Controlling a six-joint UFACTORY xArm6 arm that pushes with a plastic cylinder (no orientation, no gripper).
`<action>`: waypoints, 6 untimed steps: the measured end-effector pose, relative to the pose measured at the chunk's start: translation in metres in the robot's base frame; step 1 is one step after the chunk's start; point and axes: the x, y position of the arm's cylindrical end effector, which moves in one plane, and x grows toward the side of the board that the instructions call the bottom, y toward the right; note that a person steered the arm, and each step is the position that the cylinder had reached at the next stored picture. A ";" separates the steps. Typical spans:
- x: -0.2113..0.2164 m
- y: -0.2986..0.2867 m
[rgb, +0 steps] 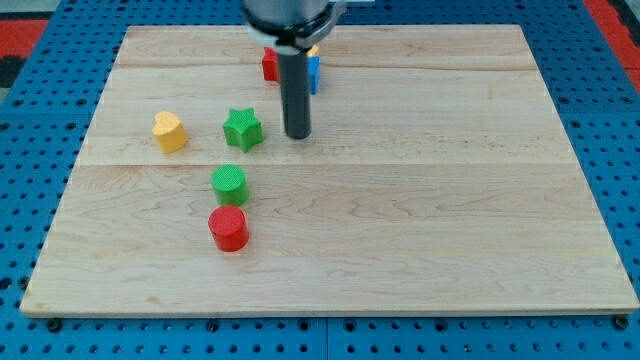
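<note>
Pale wooden board (420, 220) on a blue perforated bench; a red patch shows at the view's top corners.

No gripper on this arm, so nothing opens or grips. The dark rod ends in my tip (298, 135), resting on the board just to the view's right of the green star block (242, 129), with a narrow gap and no contact visible.

Risk (judgement): a push landing off-centre on the star's points could spin it rather than slide it. A sweep toward the view's bottom-left could also catch the green cylinder (229, 184), which sits close above the red cylinder (228, 228).

Around: the yellow heart-like block (168, 131) lies well apart to the left. Behind the rod, a red block (268, 65), a blue block (313, 72) and a sliver of yellow are partly hidden; shapes not readable.
</note>
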 end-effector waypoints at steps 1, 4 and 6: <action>-0.026 -0.005; -0.122 -0.146; -0.124 -0.057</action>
